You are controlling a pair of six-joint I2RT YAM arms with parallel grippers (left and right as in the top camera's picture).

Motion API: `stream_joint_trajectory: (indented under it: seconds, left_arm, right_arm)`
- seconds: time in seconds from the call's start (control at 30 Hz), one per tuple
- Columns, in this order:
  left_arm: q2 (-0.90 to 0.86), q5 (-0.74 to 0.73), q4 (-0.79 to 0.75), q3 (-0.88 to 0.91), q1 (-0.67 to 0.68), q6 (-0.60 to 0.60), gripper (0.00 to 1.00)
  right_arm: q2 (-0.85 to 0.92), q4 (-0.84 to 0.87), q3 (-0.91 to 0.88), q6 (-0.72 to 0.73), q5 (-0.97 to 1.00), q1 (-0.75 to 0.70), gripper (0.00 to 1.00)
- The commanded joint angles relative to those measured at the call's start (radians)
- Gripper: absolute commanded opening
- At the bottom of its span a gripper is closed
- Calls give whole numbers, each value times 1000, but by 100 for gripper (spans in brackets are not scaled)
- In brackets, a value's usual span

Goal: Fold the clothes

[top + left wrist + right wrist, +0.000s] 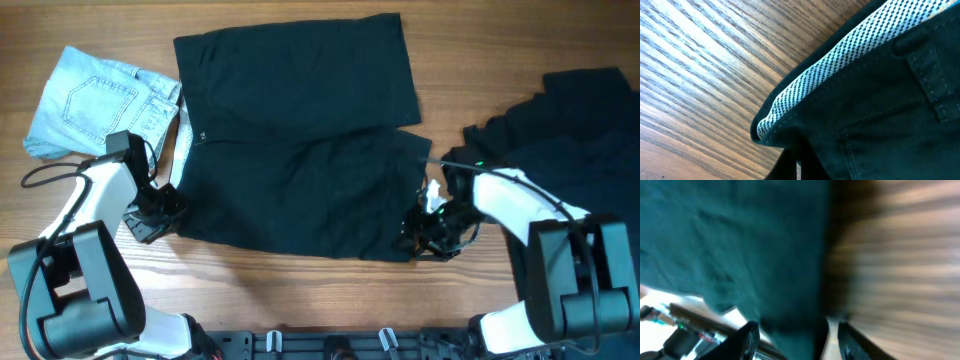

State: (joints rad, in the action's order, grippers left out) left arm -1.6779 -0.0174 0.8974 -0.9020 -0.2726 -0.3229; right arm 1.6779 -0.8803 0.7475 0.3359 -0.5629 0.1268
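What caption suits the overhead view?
Left gripper and right gripper at the near corners of black shorts spread on a wooden table.

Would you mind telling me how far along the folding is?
Early. The denim shorts sit folded at far left, possibly done. The black shorts lie spread flat, unfolded, left gripper at their waistband corner, right gripper at the hem. The dark pile on the right waits.

One pair of black shorts (300, 140) lies between two claws — left gripper (160, 208), right gripper (428, 228); one denim pair (95, 100) beyond the left, one dark heap (570, 120) beyond the right.
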Motion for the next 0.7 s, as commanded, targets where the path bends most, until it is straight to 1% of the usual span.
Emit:
stream_joint_trajectory:
  seconds: [0.0, 0.03, 0.07, 0.1, 0.17, 0.27, 0.33, 0.4, 0.5, 0.53, 0.67]
  left_arm:
    - [-11, -16, 3, 8, -6, 2, 4]
    - [-11, -16, 4, 8, -6, 2, 4]
    - [-11, -16, 4, 8, -6, 2, 4]
    - [-11, -16, 4, 8, -6, 2, 4]
    - [-11, -16, 6, 5, -6, 2, 4]
    - [-3, -16, 44, -28, -6, 2, 4]
    - [17, -17, 86, -66, -6, 0, 4]
    - [46, -37, 132, -100, -6, -2, 4]
    - [126, -180, 177, -117, -6, -2, 4]
    - [163, -217, 191, -117, -6, -2, 4]
    - [328, -229, 249, -117, -6, -2, 4]
  right_arm:
    - [5, 74, -35, 121, -21, 75, 53]
    - [5, 77, -35, 152, 14, 90, 48]
    - [5, 76, -35, 164, 38, 90, 33]
    - [5, 74, -35, 164, 61, 87, 22]
    - [0, 40, -32, 162, 135, 83, 13]
    - [-35, -8, -23, 136, 182, 68, 6]
    - [-94, -32, 1, 107, 188, 53, 4]
    - [-164, -76, 37, 107, 221, 42, 4]
    - [-312, -203, 164, 108, 382, 8, 4]
    - [-362, -262, 236, 107, 452, -14, 4]
    - [-406, -343, 387, 76, 477, -81, 5]
